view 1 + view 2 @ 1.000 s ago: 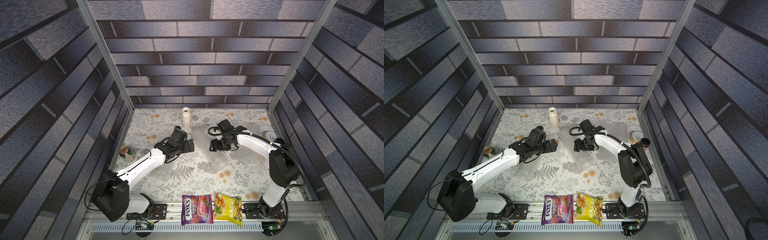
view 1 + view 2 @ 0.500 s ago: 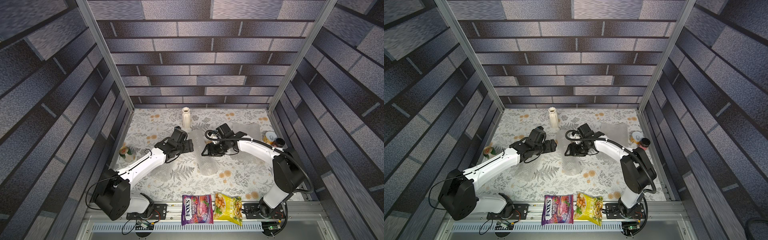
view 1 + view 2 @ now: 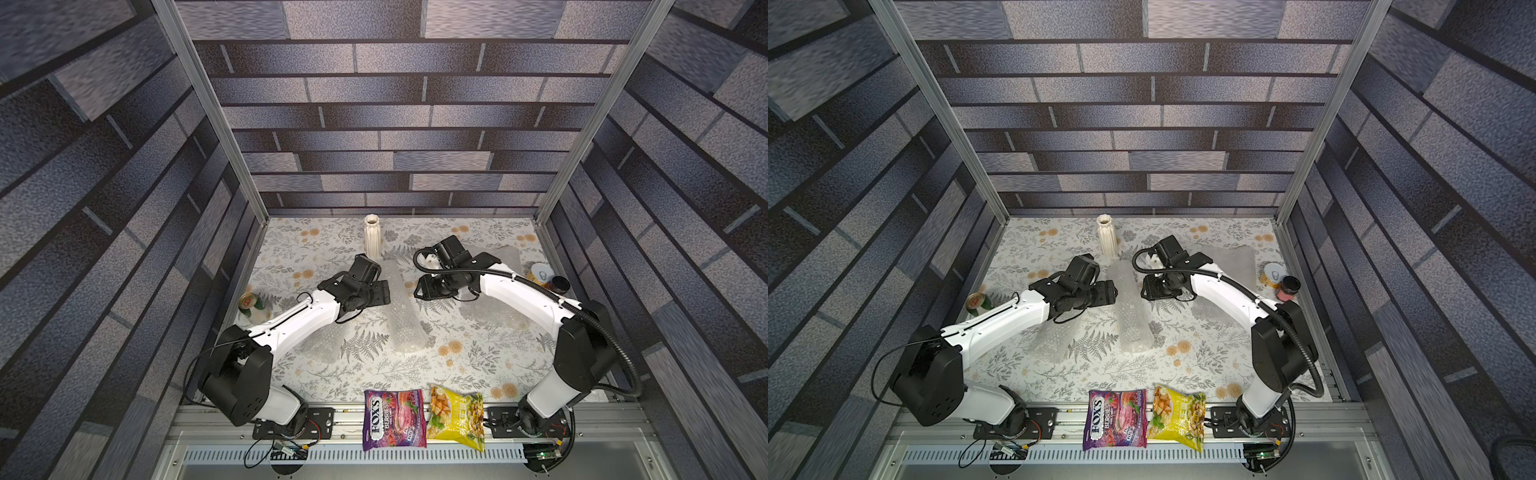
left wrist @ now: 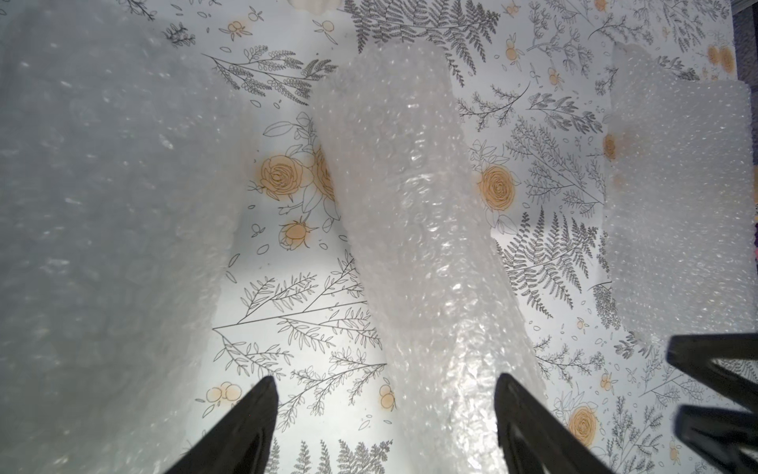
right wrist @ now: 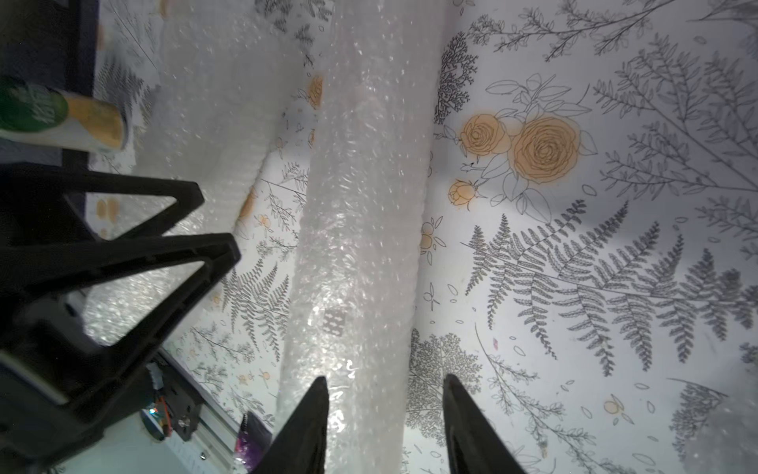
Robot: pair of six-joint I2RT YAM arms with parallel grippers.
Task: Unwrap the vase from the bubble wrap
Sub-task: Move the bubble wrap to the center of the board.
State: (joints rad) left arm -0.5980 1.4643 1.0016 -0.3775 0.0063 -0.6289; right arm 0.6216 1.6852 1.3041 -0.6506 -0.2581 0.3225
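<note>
Snack bags (image 3: 395,419) nearest, well short of bubble wrap roll (image 3: 405,316) on floral tabletop (image 3: 374,365), brick-print walls (image 3: 415,124) around. Roll straddled by left gripper (image 4: 383,381), jaws wide apart. Narrow right gripper (image 5: 385,381) at roll's side; pinching or not, cannot tell. Shown whole only in both top views: vase (image 3: 372,241) upright beyond roll.

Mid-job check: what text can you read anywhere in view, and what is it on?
"FOX'S": on the purple candy bag at the front rail.
"BERRIES": on the same bag, beside the brand name.
Too blurred to read: the print on the yellow snack bag.
Too small to read: the label on the green can.
Nothing else is legible.
</note>
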